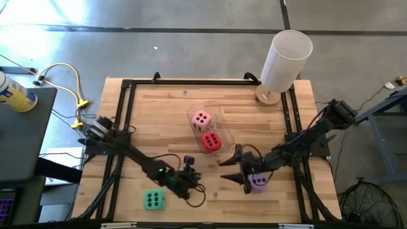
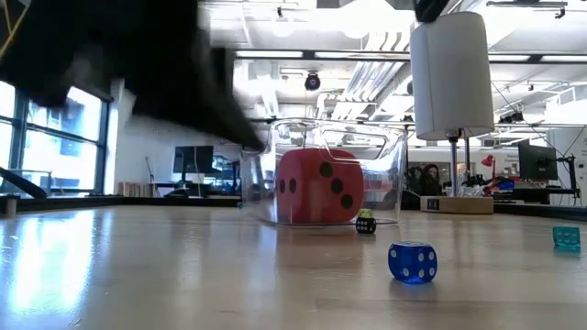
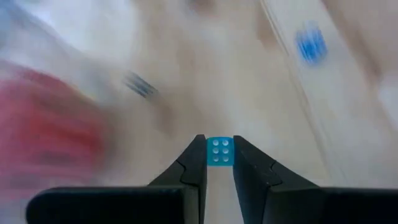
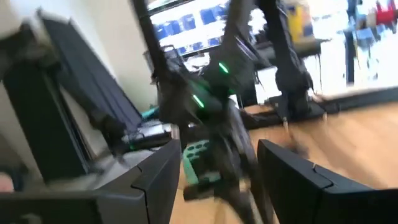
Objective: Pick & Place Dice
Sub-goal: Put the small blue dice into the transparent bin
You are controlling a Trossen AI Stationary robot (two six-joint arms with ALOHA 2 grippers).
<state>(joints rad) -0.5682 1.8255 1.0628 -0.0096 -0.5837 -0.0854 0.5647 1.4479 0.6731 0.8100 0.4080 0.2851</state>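
A clear bin [image 1: 224, 124] [image 2: 390, 174] in the table's middle holds the pink die [image 1: 201, 119] and the red die [image 1: 211, 142] [image 2: 319, 186]. The green die [image 1: 152, 200] [image 4: 198, 160] rests on the table near the near-left corner. The purple die [image 1: 259, 184] sits on the table under my right arm's wrist. My left gripper [image 1: 194, 184] [image 3: 219, 146] is near the table's near edge, right of the green die, shut on a small light-blue die [image 3: 219, 152]. My right gripper [image 1: 232, 170] [image 4: 219, 149] is open just left of the purple die and touches nothing. My left gripper pinches the small light-blue die by two opposite faces [image 3: 211, 154] between its two fingers, at their free ends. A pipped face shows toward the wrist camera. The die is lifted off the table.
A white cylinder on a round wooden base [image 1: 283, 63] [image 2: 449, 78] stands at the far right corner. Small dice lie on the wood: a blue one [image 2: 413, 261], a teal one [image 2: 567, 236], a dark one [image 2: 366, 224]. Black rails [image 1: 124, 121] frame the table.
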